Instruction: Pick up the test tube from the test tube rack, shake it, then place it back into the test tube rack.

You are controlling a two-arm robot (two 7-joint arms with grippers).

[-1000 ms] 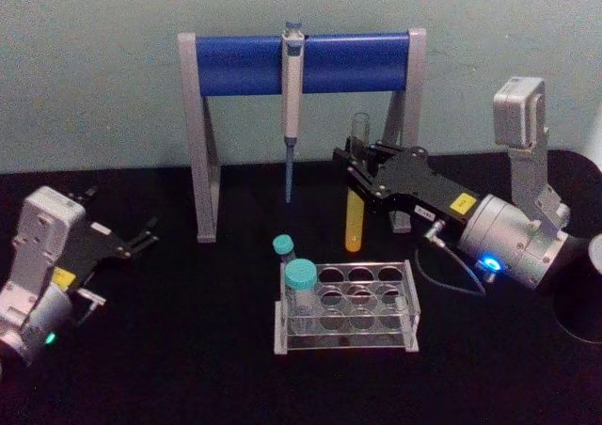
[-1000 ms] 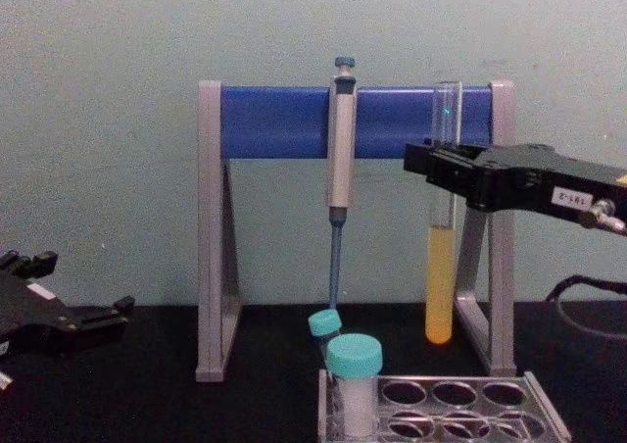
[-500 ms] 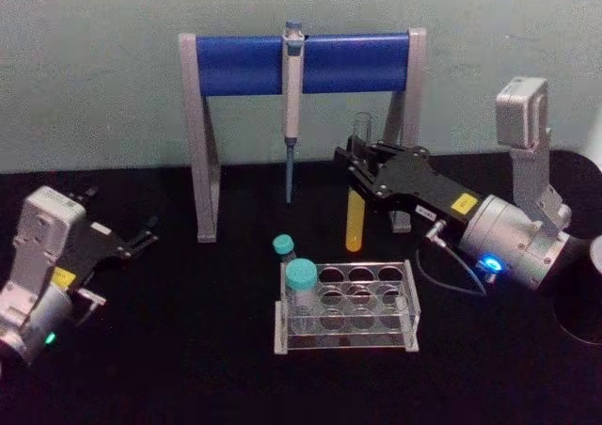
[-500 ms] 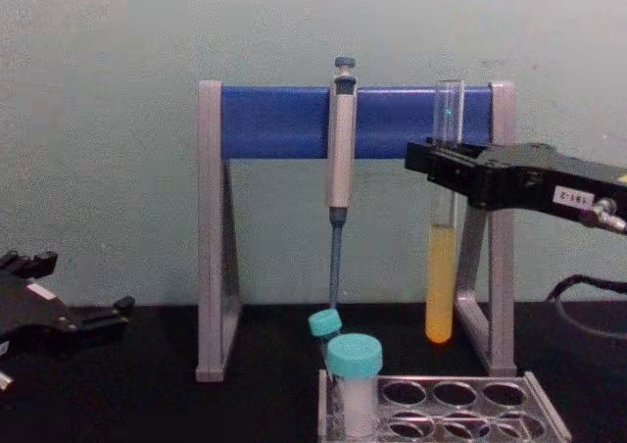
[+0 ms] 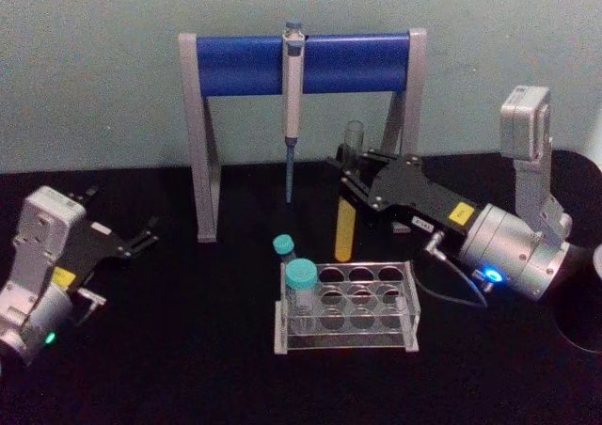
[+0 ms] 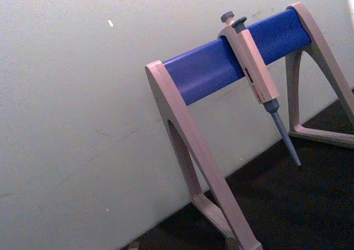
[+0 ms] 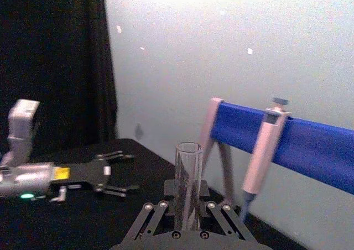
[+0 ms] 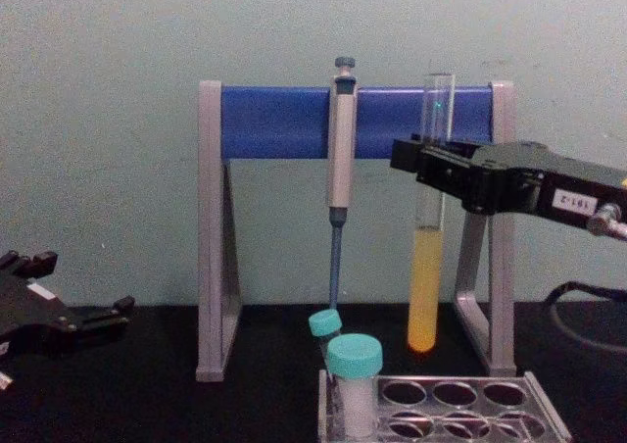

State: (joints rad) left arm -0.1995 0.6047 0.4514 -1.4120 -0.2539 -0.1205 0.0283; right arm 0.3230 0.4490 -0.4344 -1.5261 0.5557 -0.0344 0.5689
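The black table (image 5: 169, 359) bears the test tube rack (image 5: 376, 305) and pipette stand (image 5: 235, 65).

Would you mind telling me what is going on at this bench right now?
The right hand is shut on the test tube, holding it upright in the air just behind the rack, with yellow liquid in its lower part. The left hand sits open and idle off to the left.

A grey-blue pipette (image 6: 257, 76) hangs tip-down from the blue bar (image 6: 204, 70) of a grey stand (image 6: 180, 109) on the black tabletop (image 6: 298, 217).
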